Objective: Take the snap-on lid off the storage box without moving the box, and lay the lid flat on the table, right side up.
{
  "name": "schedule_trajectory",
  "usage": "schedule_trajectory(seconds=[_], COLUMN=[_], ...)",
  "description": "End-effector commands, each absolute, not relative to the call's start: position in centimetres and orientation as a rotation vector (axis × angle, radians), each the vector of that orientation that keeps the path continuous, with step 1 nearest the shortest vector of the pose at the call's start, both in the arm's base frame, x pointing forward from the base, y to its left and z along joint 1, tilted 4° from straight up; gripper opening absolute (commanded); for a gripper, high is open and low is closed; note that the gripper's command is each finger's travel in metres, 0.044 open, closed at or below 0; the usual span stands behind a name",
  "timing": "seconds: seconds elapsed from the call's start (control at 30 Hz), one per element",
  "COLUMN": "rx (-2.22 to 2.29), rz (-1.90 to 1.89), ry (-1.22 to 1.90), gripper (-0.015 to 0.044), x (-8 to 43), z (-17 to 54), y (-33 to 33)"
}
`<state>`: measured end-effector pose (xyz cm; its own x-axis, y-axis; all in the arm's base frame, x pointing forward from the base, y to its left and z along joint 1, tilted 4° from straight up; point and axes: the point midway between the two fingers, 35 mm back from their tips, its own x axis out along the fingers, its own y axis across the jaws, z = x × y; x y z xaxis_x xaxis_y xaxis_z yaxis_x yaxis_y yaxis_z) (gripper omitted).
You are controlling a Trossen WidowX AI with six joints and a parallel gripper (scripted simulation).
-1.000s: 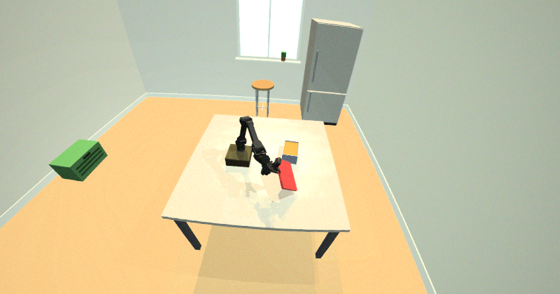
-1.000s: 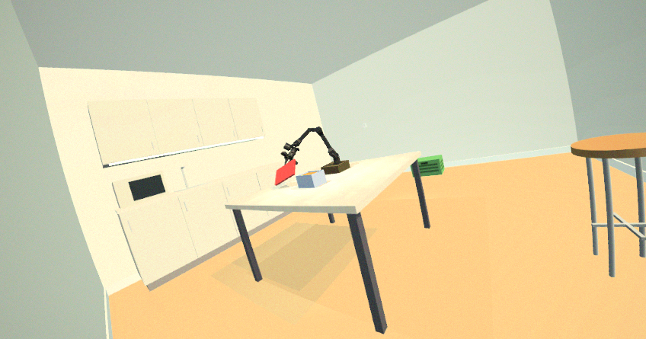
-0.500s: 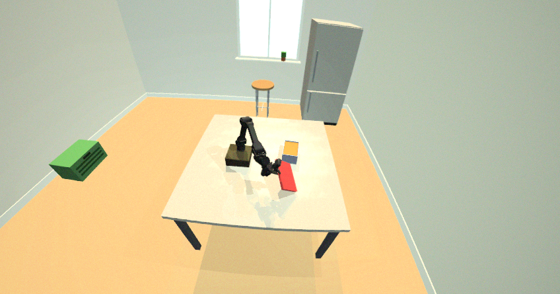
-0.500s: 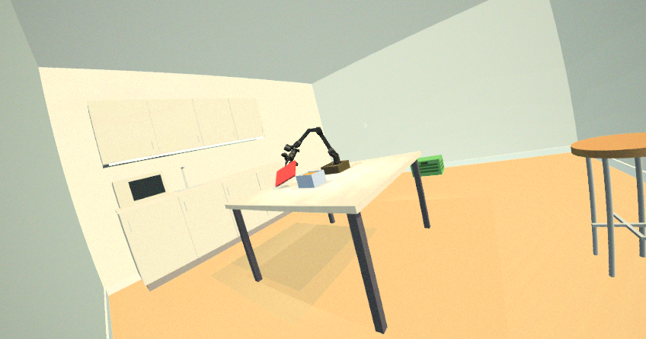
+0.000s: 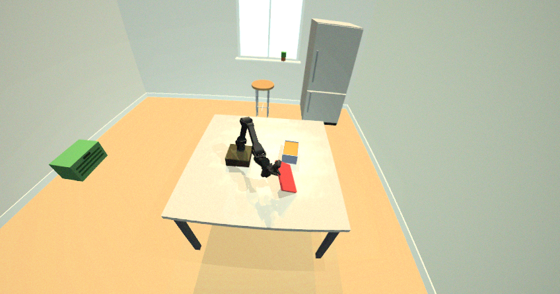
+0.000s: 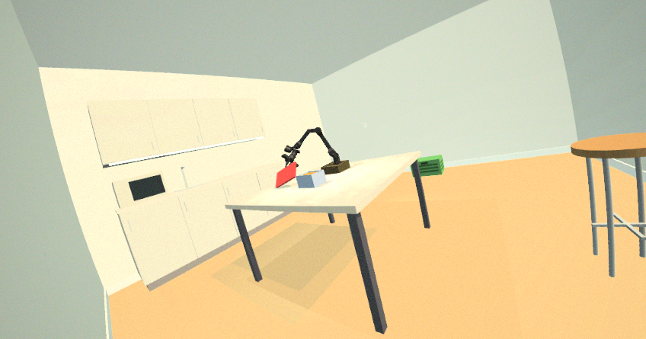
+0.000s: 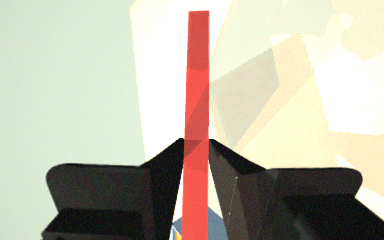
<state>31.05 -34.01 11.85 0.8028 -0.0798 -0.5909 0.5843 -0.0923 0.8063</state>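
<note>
Lid (image 5: 287, 178) (image 6: 286, 175) (image 7: 197, 105): bright red is shown, with darker red bands seen in the wrist view
Storage box (image 5: 290, 158) (image 6: 311, 180) (image 7: 210, 222): outer walls are coloured pale grey-blue, the inside is filled with orange
Arm (image 5: 255, 141) (image 6: 327, 144): black is worn throughout
Gripper (image 5: 278, 168) (image 6: 286, 161) (image 7: 196, 144): black is seen on both fingers
Arm's base block (image 5: 237, 160) (image 6: 334, 167): dark olive-brown is shown
Table (image 5: 220, 204) (image 6: 362, 179): the top is coloured cream, the legs dark grey
Crate (image 5: 72, 163) (image 6: 431, 165): green is striped with dark slots
</note>
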Motion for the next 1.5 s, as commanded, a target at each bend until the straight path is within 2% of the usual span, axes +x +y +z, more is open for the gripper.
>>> schedule_trajectory(seconds=[0.0, 1.47], rx=[1.582, 1.582], rz=[-0.581, -0.581], ry=[0.412, 0.412], gripper=[0.0, 0.0], x=[31.1, 31.3], z=[11.5, 8.0], y=[-34.0, -33.9])
